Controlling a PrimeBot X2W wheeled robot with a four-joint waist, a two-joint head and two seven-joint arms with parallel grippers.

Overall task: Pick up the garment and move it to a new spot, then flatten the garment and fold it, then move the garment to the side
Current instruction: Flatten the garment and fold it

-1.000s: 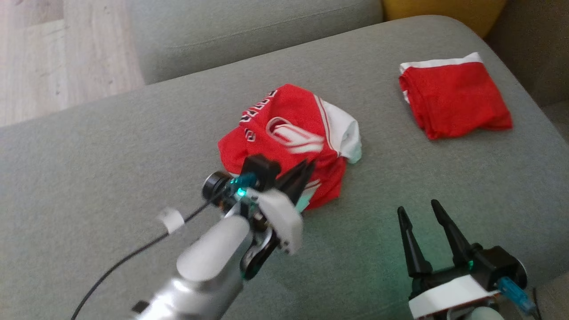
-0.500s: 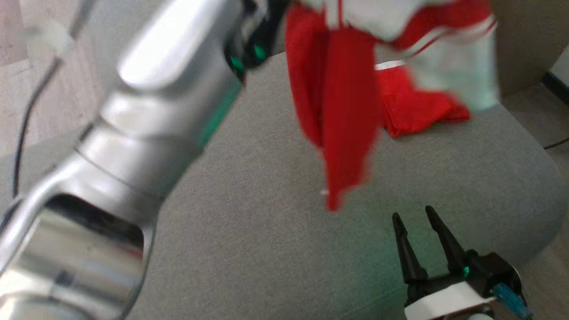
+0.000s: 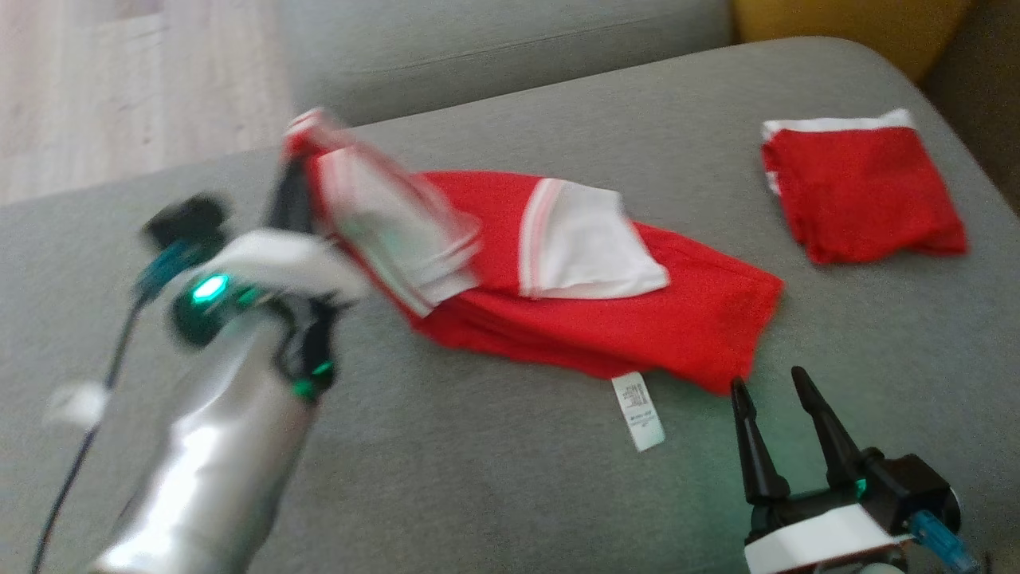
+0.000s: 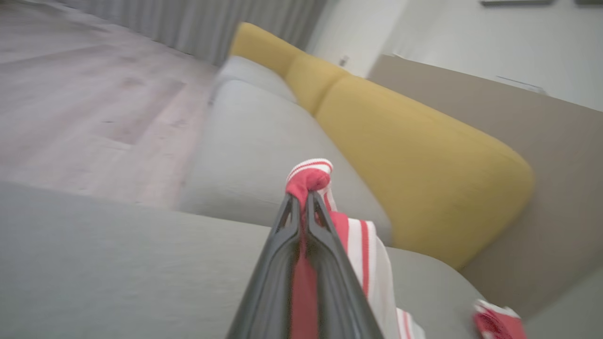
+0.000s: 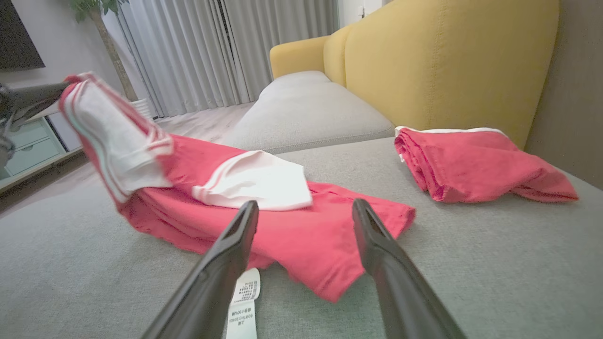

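Note:
The garment (image 3: pixel 606 327) is a red jersey with white sleeves, lying stretched across the grey sofa seat (image 3: pixel 478 494). Its left end is lifted off the cushion, and my left gripper (image 3: pixel 293 163) is shut on that end. In the left wrist view the closed fingers (image 4: pixel 282 254) pinch a red and white striped hem (image 4: pixel 308 176). My right gripper (image 3: pixel 765 381) stands open at the lower right, just short of the garment's near right corner. Its two fingers (image 5: pixel 226 254) frame the red cloth (image 5: pixel 292 235), touching nothing. A white care label (image 3: pixel 639 410) hangs out of the near edge.
A second red garment (image 3: pixel 861 191), folded, lies at the far right of the seat, also seen as the folded pile (image 5: pixel 471 165). A yellow backrest (image 5: pixel 447 61) rises behind it. Wooden floor (image 3: pixel 119 80) lies past the seat's far left edge.
The garment was a crumpled heap, then swung high in my left gripper, and now lies spread out with its left end still held up. The right gripper has stayed open in place.

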